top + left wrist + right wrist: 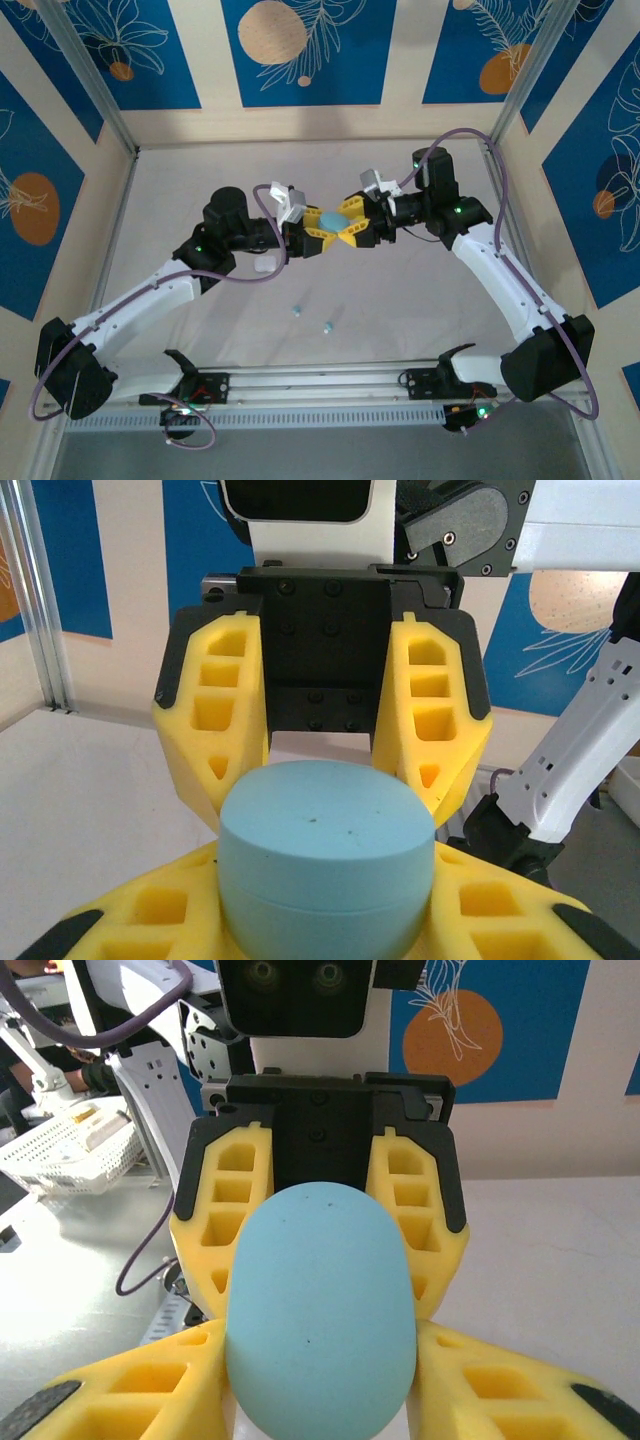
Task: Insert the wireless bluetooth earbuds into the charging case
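A light blue oval charging case (333,218) hangs in the air over the middle of the table, its lid closed. My left gripper (322,232) comes in from the left and is shut on the charging case (326,850), with its yellow fingers (150,910) pressed to both sides. From the right, my right gripper (347,230) meets it head-on, and its yellow fingers (150,1385) also lie against the sides of the charging case (320,1310). Two tiny light blue earbuds (296,310) (327,327) lie on the table nearer the front.
A small white object (264,266) lies on the table just below the left arm's wrist. An aluminium rail (320,385) runs along the near edge between the arm bases. Walls enclose the table at the back and on both sides.
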Robot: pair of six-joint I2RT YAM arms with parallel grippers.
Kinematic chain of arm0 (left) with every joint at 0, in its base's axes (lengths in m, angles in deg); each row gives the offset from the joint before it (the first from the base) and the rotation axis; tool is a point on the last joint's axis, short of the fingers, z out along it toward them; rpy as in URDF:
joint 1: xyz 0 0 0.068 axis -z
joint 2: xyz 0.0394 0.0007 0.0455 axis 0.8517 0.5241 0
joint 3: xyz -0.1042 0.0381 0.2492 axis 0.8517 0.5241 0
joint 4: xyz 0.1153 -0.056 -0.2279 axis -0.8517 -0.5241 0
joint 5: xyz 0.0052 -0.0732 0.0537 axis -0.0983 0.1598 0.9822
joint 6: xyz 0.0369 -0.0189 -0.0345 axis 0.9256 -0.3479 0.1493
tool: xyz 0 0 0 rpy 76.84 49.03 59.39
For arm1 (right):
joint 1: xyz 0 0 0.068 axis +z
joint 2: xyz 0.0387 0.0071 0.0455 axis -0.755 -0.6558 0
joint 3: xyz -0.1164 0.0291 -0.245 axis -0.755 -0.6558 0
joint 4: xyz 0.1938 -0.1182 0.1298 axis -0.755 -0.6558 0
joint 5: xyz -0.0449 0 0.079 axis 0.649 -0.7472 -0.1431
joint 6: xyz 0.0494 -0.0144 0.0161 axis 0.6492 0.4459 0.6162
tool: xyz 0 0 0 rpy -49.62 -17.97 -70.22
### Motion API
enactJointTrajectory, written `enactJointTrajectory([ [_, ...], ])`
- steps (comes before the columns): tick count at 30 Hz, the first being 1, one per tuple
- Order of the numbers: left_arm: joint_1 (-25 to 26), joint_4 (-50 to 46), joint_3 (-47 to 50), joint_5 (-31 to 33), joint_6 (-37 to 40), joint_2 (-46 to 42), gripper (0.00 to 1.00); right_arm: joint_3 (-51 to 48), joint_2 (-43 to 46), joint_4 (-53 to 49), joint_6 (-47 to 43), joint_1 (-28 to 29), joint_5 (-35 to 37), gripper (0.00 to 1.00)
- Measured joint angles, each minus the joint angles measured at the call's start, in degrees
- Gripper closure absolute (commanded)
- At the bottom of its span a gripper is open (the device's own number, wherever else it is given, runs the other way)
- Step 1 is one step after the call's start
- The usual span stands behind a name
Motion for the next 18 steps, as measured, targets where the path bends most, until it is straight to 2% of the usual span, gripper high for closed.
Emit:
enactJointTrajectory([
  [11,0.48,-0.85,-0.02,0.94,1.22,0.15,0.79,0.00,0.09,6.71,14.62,-3.08,3.89,0.40],
  [18,0.87,4.85,2.40,1.79,-0.28,0.13,0.79,0.00,0.09,8.52,21.49,-3.39,8.04,0.37],
])
